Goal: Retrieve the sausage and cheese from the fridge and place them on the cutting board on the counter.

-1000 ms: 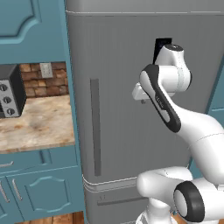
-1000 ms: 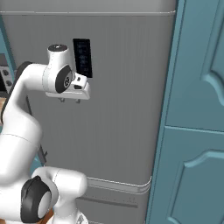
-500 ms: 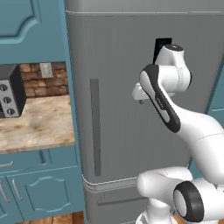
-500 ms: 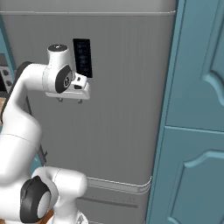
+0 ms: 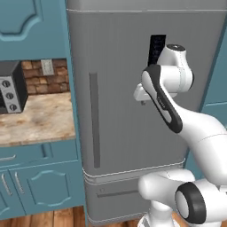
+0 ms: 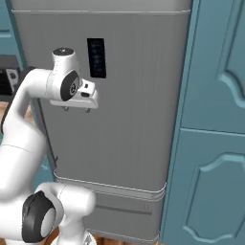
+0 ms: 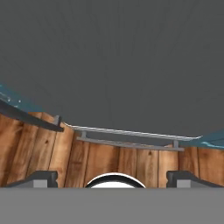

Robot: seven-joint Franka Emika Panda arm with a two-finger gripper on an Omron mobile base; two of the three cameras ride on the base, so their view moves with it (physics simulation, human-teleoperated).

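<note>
fridge stands tall and grey, door closed, its long axis vertical; it faces the cameras square on. long bar handle runs straight up and down near the door's left edge in the left base view. dark control panel sits high on the door. a drawer front with a horizontal bar runs across the bottom.

fingers hang in front of the door at mid height, just below the panel — two small dark tips pointing down, set wide apart, nothing between them. in the hand view the fingertips sit at the two lower corners, far apart, looking down the grey door face to the wood floor and the lower drawer's bar.

table lies to the left of the fridge, beige stone top over teal cabinets, brick wall behind with a white outlet. a dark toaster oven stands at its left end. tall teal cabinet flanks the fridge on the right.
</note>
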